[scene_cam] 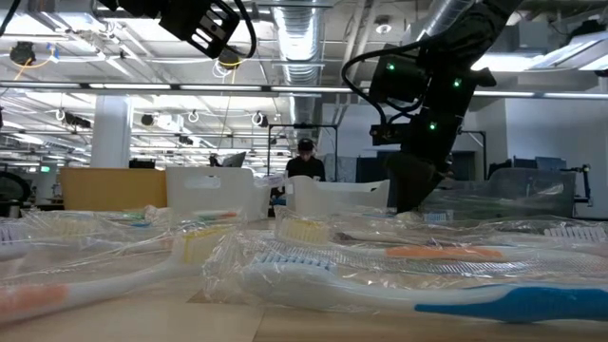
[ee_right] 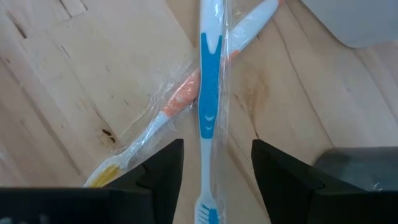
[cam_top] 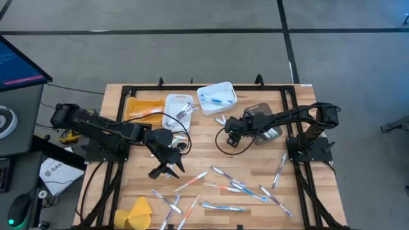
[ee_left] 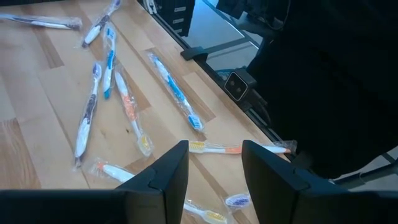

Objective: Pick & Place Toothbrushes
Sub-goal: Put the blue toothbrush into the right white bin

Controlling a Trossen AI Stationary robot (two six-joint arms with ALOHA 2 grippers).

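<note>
— What do the toothbrushes [cam_top: 223, 189] look like from where you stand?

— Thin plastic sticks, each sealed in a clear crinkly wrapper, with white, blue or orange handles. Most lie scattered on the pale wooden table [cam_top: 255, 160], on the side away from the white rectangular bin [cam_top: 217, 98]. A few already sit inside that bin and in the narrower white tray [cam_top: 177, 112] just beside it.

— And the arms?

— The right gripper [ee_right: 214, 163] hangs close over a blue-and-white toothbrush [ee_right: 210, 93] that crosses an orange-and-white one [ee_right: 180, 99], near the white bin. Its fingers stand apart on either side of the blue handle, not touching it. The left gripper [ee_left: 214, 165] hovers farther from the bin, fingers apart with nothing between them.

— Does any camera show something the others miss?

— The right wrist view alone shows the crossed pair close up. The table-level one shows the wrappers' creases, the bins' walls [scene_cam: 209, 190], and a person [scene_cam: 306, 163] standing in the room behind the bins.
</note>
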